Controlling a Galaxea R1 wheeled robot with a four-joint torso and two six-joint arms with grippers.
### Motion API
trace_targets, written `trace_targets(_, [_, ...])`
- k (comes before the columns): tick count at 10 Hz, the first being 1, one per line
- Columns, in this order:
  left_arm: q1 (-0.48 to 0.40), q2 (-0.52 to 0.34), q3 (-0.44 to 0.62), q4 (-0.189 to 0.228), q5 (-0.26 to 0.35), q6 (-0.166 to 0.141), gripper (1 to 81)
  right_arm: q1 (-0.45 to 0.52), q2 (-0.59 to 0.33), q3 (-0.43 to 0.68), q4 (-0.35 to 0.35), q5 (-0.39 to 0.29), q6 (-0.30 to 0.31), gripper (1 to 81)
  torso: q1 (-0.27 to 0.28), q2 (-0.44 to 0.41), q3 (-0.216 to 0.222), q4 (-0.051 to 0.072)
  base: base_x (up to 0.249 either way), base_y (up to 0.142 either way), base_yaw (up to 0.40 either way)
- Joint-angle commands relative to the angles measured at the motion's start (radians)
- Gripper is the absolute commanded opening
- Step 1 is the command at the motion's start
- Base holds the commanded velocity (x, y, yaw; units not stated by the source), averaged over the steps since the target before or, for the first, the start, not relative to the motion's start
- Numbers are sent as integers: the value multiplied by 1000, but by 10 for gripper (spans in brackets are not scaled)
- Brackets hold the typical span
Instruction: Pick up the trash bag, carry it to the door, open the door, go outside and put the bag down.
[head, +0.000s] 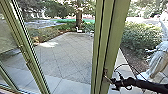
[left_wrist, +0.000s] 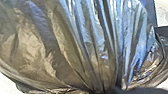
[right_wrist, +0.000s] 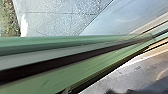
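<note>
In the head view, my right gripper (head: 113, 83) is at the handle (head: 106, 73) low on the green door frame (head: 117, 37); whether it touches is unclear. The same green frame (right_wrist: 65, 77) runs slanting across the right wrist view, with paving behind it. A large, shiny dark trash bag (left_wrist: 32, 52) is close to the camera in the left wrist view. Its folds draw together tightly at my left gripper (left_wrist: 110, 90), which is shut on the bag.
Beyond the glass lies a paved yard (head: 67, 55) with hedges (head: 140, 36) and a tree trunk (head: 79, 18). Another green frame post (head: 30, 58) stands at the left. A pale, uneven shape (head: 160, 57) rises at the right, near my right arm.
</note>
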Motion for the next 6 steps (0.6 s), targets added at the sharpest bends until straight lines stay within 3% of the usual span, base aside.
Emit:
trace_targets(1, [-27,-3,4,-7,73,4,10,151,13,-63,-32,113,74,811,0,0,0,0,120,0,0])
trace_targets(4, [-27,-1,4,-8,73,4,10,154,11,-70,-31,113,75,811,0,0,0,0,118,0,0])
trace_targets(6, [-26,-1,4,-7,73,4,10,171,-7,-70,-32,113,74,811,1,1,-1,0,0,0,0])
